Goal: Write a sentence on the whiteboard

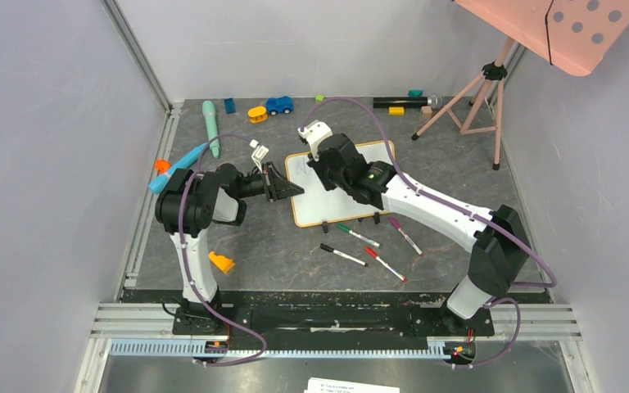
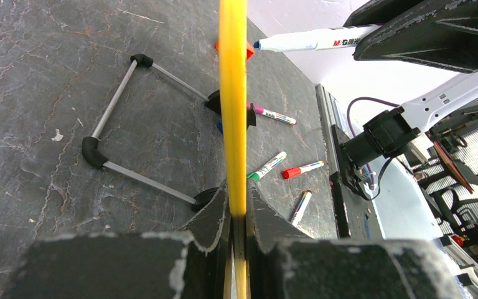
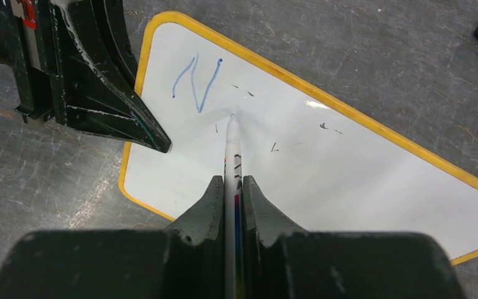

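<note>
Right wrist view: the right gripper (image 3: 233,180) is clamped on a blue marker (image 3: 231,140). The marker's tip lies straight ahead of the fingertips and appears to hover just off the whiteboard (image 3: 348,162).
Sentence: only a blue "N" (image 3: 194,84) stands, just ahead and left of the tip, so the sentence is barely begun.
Left gripper: the left gripper (image 2: 236,202) is pinched tight on the board's yellow frame (image 2: 232,93), which runs edge-on straight ahead of it.
Risk, collision: the left gripper's fingers sit close to the left of the marker, and a stroke swept back that way could strike them.
Risk, board slip: the hold is on a thin frame only, so pen pressure could pivot the board and skew the letters.
Risk, marker: the grip is well back from the tip, so sideways drag could twist the marker in the jaws and break strokes.
</note>
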Action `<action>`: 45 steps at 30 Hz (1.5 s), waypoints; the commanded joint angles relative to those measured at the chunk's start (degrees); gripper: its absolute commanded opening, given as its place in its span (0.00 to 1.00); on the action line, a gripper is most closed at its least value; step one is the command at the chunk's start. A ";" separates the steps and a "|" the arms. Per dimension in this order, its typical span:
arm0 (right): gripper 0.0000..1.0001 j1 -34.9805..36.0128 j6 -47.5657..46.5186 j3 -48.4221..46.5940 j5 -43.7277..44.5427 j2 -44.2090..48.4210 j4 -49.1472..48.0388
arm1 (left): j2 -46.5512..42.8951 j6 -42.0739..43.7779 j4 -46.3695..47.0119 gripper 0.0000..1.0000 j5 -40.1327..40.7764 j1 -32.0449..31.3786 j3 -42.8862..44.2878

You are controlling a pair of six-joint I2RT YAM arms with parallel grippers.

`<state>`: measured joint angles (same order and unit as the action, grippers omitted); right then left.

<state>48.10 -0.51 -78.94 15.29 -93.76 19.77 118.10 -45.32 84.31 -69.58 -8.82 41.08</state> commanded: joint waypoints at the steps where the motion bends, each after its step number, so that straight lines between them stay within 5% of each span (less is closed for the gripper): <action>1: 0.00 -0.11 -0.11 -2.95 -0.36 -0.45 -2.40 | -2.00 3.92 4.90 0.04 -1.26 -0.32 -0.12; 45: 0.00 -0.46 0.43 -2.36 6.85 -1.16 0.18 | -1.92 3.99 4.90 0.04 -1.26 -0.37 -0.04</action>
<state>48.53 -0.03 -81.30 18.04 -96.31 19.70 118.10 -45.32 84.12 -69.47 -8.82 41.06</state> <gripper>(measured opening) 0.118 0.123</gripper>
